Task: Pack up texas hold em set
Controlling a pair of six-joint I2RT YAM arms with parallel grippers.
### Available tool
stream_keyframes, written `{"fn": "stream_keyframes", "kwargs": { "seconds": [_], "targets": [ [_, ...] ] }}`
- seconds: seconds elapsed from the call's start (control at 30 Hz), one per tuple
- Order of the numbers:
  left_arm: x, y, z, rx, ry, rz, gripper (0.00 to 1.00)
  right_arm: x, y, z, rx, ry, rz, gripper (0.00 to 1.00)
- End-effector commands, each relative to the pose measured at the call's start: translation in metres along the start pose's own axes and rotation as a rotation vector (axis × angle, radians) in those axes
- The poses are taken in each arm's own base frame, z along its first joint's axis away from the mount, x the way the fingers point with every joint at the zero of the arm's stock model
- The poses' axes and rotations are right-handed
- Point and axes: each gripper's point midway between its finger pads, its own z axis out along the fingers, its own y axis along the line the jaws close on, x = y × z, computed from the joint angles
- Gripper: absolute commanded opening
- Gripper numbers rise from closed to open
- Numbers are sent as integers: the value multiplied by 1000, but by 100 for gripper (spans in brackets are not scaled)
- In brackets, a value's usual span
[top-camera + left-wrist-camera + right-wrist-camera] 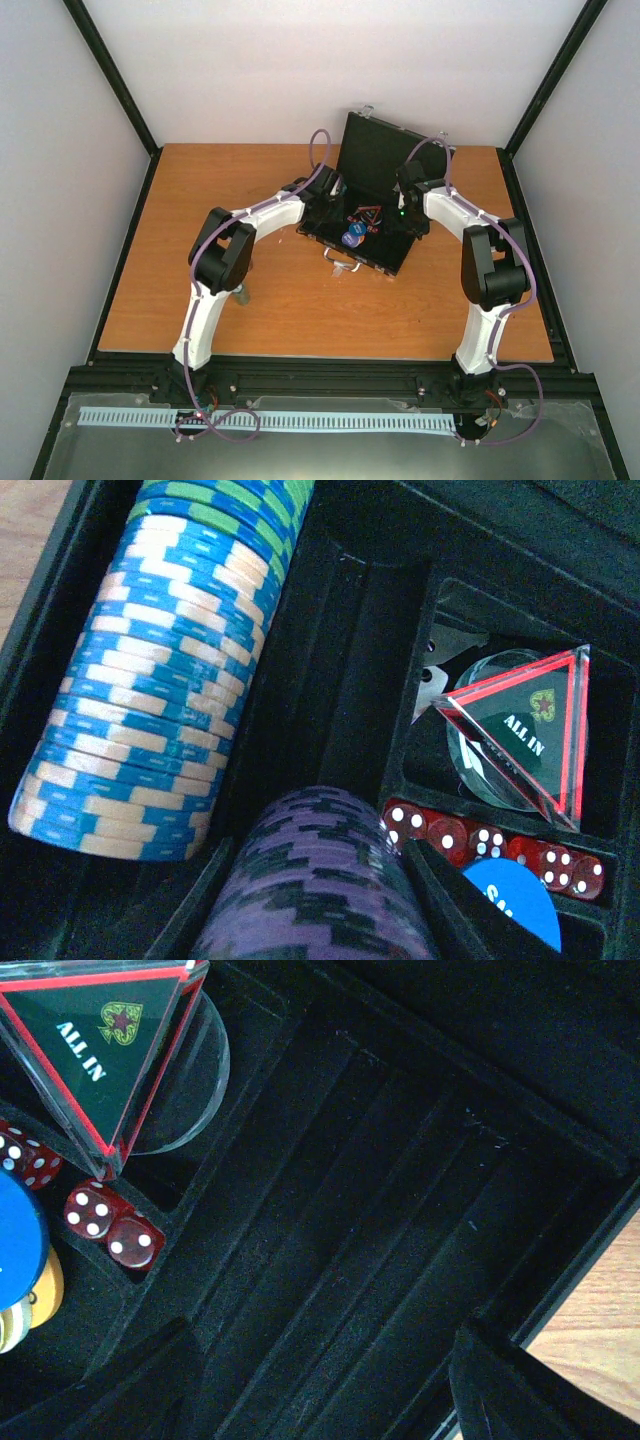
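The flat black rectangular case (352, 243) lies open on the far middle of the orange-brown wooden table (200, 250), with its lid (378, 155) standing up. The white left arm (215, 270) bends in from the left and the white right arm (490, 270) from the right. Both wrists point down into the case.

In the left wrist view, a long row of blue-and-cream striped poker chips (150, 680) lies on edge in a groove of the black felt-like lining (330, 660), with green chips (230, 505) at its far end. The left gripper (315, 915) is clenched on a stack of purple-and-black chips (310, 870), one finger on each side. To the right, a compartment holds a clear round disc (480, 770). Over it lies a clear triangle with red edges (525, 730), with "ALL IN" in white on its dark green middle. Below it, translucent red dice (490, 842) with white dots sit in a row, just beside a blue disc (510, 905).

In the right wrist view, the right gripper (325, 1385) is released. Its fingers are wide apart above ribbed black grooves (380, 1210), with only lining between them.
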Motion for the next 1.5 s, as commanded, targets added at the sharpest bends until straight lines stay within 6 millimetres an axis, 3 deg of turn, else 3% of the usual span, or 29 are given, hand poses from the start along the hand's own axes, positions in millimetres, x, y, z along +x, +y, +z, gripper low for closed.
{"fn": "stream_keyframes", "kwargs": {
  "seconds": [0.0,0.23,0.47,0.67,0.8,0.97,1.1,1.2,1.3,1.47],
  "targets": [
    [-22,-15,-15,12,-68,40,28,2,1,4,-15,2,2,69],
    [-10,-10,-28,0,-47,89,98,-1,3,3,-25,-7,7,69],
    [-9,-16,-51,24,-42,119,100,-6,5,-6,-32,-31,5,69],
    [-22,-29,-106,39,-77,160,100,-9,7,-15,-40,-47,-5,69],
    [-23,-25,-142,8,-110,175,100,-18,23,-28,-111,-74,-35,69],
    [-11,9,-167,-88,-97,145,100,-31,70,-47,-238,-113,-206,69],
    [3,55,-187,-162,-89,61,100,-38,98,-49,-327,-124,-270,82],
    [15,86,-204,-223,-93,23,100,-50,121,-49,-365,-147,-310,84],
    [27,105,-216,-256,-97,-1,100,-59,144,-40,-367,-140,-373,90],
    [40,115,-226,-262,-101,-36,100,-66,166,-16,-362,-108,-409,89]
  ]
}}
